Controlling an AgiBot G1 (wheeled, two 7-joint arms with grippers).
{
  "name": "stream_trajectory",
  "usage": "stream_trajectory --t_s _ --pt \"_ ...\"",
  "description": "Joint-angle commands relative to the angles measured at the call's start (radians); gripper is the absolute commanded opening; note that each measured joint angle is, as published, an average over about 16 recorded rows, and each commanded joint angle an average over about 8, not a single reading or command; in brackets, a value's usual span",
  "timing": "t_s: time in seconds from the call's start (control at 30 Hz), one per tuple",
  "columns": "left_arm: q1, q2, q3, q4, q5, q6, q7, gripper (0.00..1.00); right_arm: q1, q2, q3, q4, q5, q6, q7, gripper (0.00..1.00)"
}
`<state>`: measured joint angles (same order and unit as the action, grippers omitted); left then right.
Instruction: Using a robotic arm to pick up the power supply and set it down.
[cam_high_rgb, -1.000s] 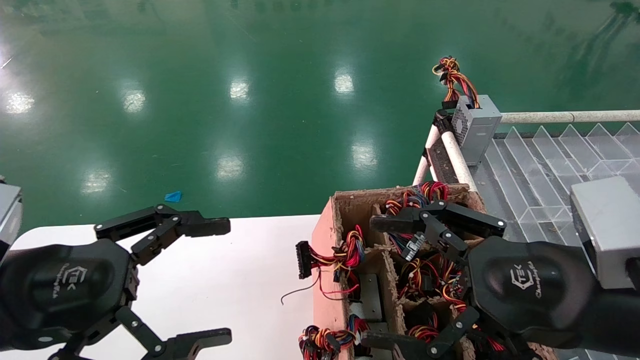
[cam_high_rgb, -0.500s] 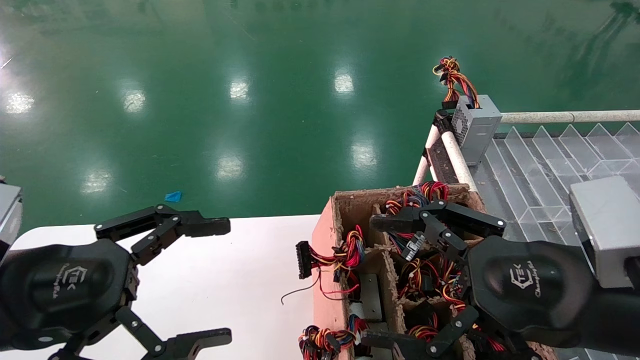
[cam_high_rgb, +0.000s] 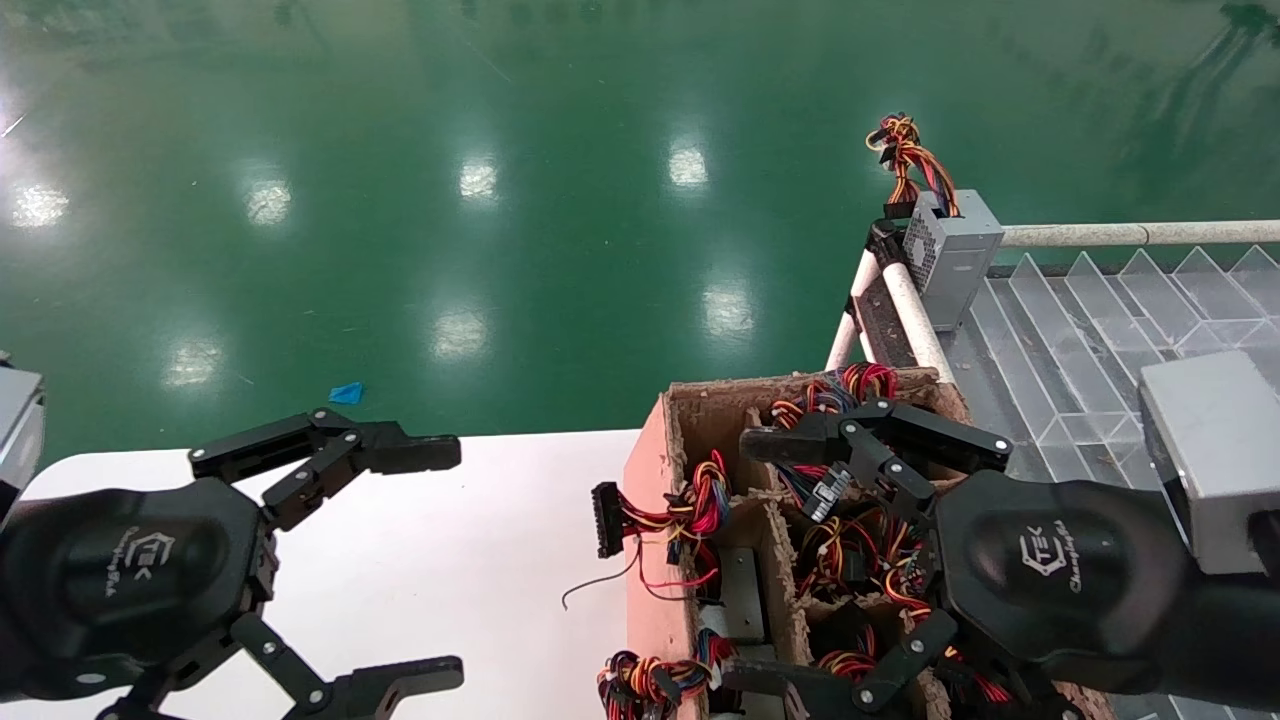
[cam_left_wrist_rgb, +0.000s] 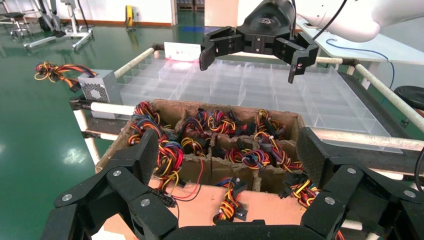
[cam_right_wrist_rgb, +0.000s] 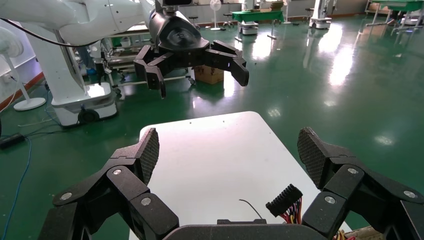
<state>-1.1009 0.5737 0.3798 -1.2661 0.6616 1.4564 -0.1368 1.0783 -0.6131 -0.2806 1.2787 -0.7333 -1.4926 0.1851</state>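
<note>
A silver-grey power supply (cam_high_rgb: 950, 255) with a perforated vent face stands on the far corner of the clear tray rack, its coloured wires (cam_high_rgb: 905, 150) pointing up; the left wrist view shows it too (cam_left_wrist_rgb: 98, 89). More wire bundles (cam_high_rgb: 850, 540) fill the compartments of the cardboard box (cam_high_rgb: 655, 470), and their boxes are mostly hidden. My right gripper (cam_high_rgb: 752, 562) hangs open over that box, holding nothing. Over the white table (cam_high_rgb: 470, 560) my left gripper (cam_high_rgb: 440, 562) is open and empty as well. Each wrist view shows its own open gripper (cam_left_wrist_rgb: 227, 155) (cam_right_wrist_rgb: 227, 150).
A black connector (cam_high_rgb: 605, 520) and loose wires spill over the box's left wall onto the table. A clear divided tray (cam_high_rgb: 1080, 330) lies on a white pipe frame (cam_high_rgb: 905, 310) to the right of the box. A plain grey block (cam_high_rgb: 1210, 450) sits on my right wrist. Green floor lies beyond.
</note>
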Motion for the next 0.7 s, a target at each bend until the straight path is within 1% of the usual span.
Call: stream_trajectory --t_s 0.03,0.7 --pt "0.000 0.000 0.000 0.000 0.000 0.000 0.000 1.00 0.000 0.000 0.000 0.000 0.000 0.000 0.000 1.00" --pt "0.000 0.000 0.000 0.000 0.000 0.000 0.000 1.00 0.000 0.000 0.000 0.000 0.000 0.000 0.000 1.00"
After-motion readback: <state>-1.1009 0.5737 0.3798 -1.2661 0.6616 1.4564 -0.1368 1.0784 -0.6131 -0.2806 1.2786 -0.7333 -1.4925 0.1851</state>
